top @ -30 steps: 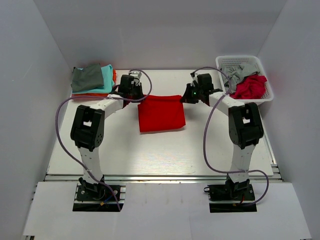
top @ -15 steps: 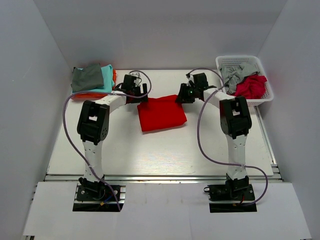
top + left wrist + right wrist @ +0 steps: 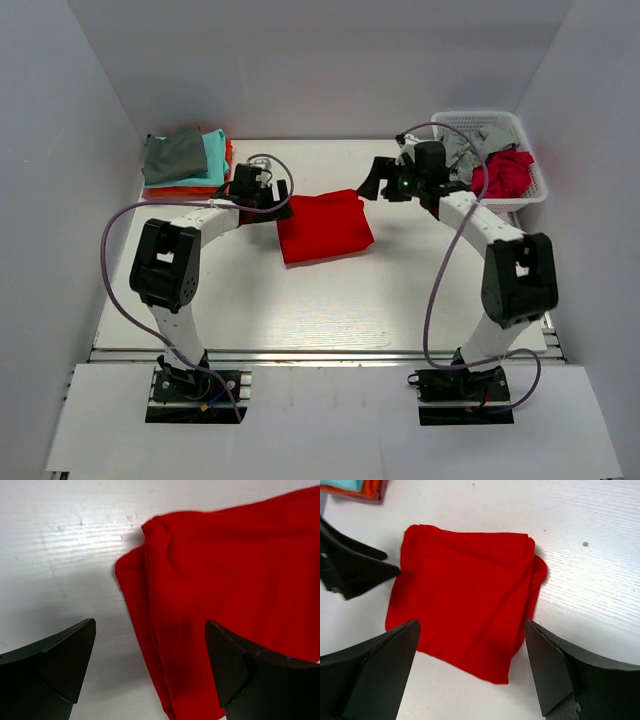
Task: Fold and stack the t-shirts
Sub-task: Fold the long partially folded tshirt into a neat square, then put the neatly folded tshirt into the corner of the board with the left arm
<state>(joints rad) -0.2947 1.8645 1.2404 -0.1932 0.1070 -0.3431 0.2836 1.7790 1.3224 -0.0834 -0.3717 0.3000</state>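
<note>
Cloth of folded red t-shirt [image 3: 323, 226] judged limp, light; pinch its layered left edge, where left gripper [image 3: 150, 624] stands wide, right gripper [image 3: 472, 622] equally wide, empty.

White table [image 3: 320, 300], white lattice basket [image 3: 478, 118] at its far right corner
</note>
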